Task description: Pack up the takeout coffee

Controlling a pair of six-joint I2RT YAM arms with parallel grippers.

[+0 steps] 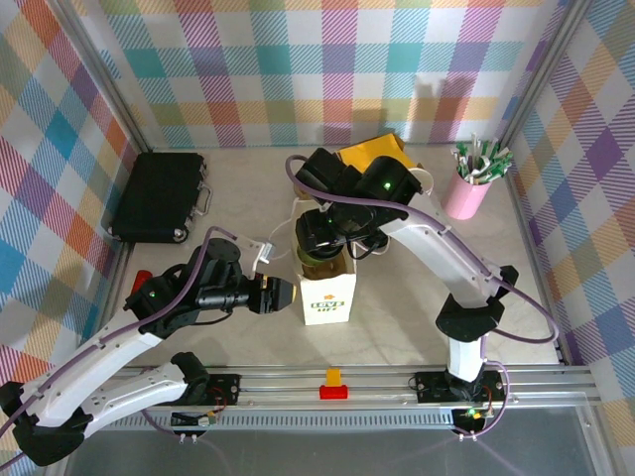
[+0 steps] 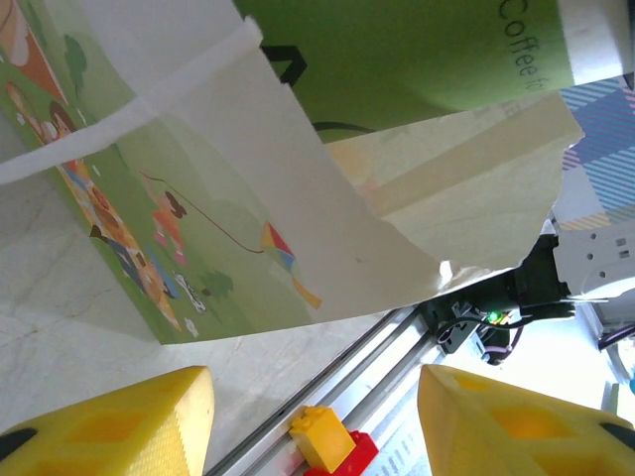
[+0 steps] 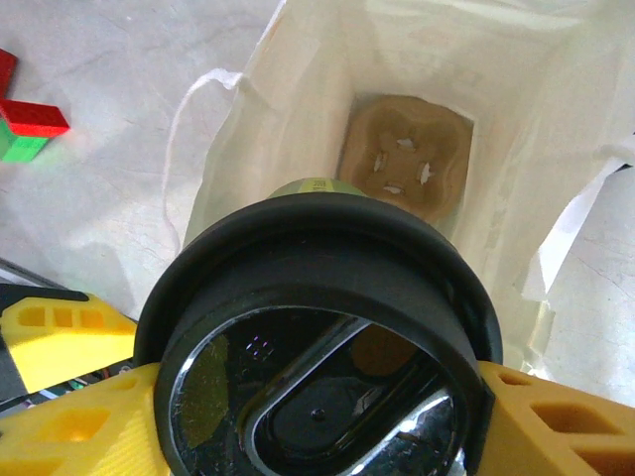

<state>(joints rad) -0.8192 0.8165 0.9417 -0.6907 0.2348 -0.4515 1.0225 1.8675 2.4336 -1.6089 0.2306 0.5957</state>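
Both right gripper (image 3: 316, 421) fingers clamp the lidded takeout coffee (image 3: 317, 288) over the mouth of the open paper bag (image 3: 516, 109). Left gripper (image 2: 313, 412) fingers spread, empty. Likely light, crushable: grip gently near the rim.

black case (image 1: 159, 195) back left | pink cup (image 1: 466, 196), perhaps of straws, back right | yellow-red brick (image 1: 334, 383) on rail

The right claw (image 3: 317, 441) clamps the takeout coffee (image 3: 317, 327), black lid up, over the open mouth of the white paper bag (image 3: 516, 149). A brown cardboard insert (image 3: 407, 164) lies at the bag's bottom. A red-and-green block (image 3: 25, 124) sits on the desk (image 3: 119, 50) left of the bag.
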